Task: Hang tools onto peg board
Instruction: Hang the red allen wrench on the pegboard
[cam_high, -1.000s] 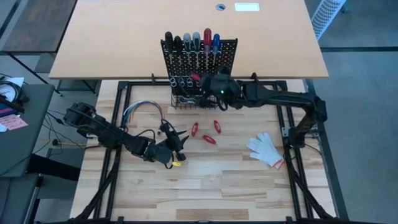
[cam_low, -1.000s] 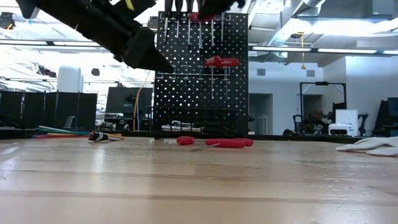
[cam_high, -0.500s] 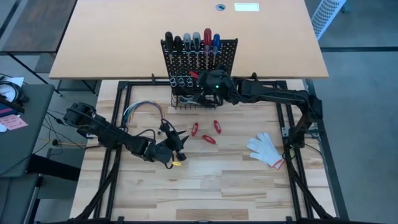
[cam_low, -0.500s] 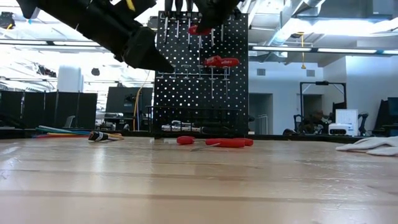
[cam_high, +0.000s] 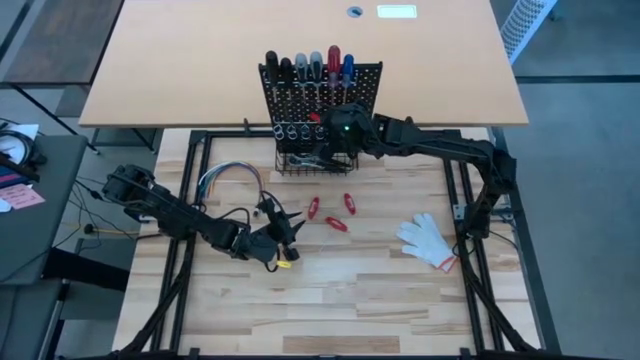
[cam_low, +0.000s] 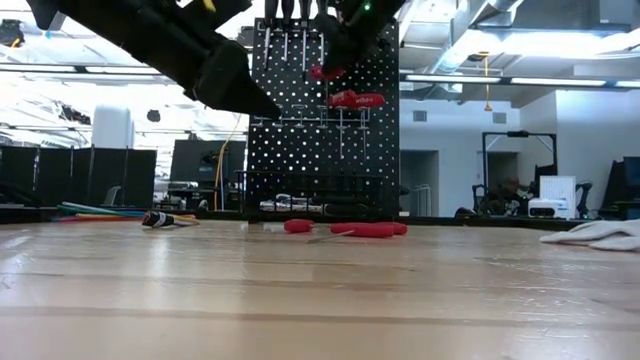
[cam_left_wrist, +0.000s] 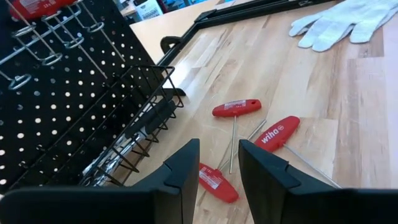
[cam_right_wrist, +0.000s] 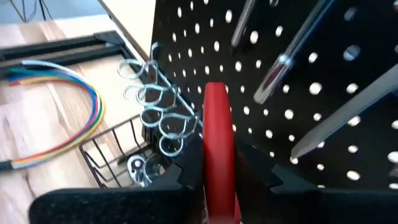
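The right tool (cam_right_wrist: 217, 168) grips a red-handled screwdriver (cam_right_wrist: 217, 124) — long axis along its fingers — just beside the peg board's (cam_right_wrist: 323, 74) silver rings (cam_right_wrist: 163, 121); left tool (cam_left_wrist: 217, 168) hovers part-open, empty.

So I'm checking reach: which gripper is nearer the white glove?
Left. The right gripper is at the peg board, behind the glove; the left gripper hangs nearer, over the table.

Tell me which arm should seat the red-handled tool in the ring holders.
The right. Its gripper already grips the red-handled tool at the peg board, beside the silver ring holders. The left gripper hangs empty over the table, far from the board.
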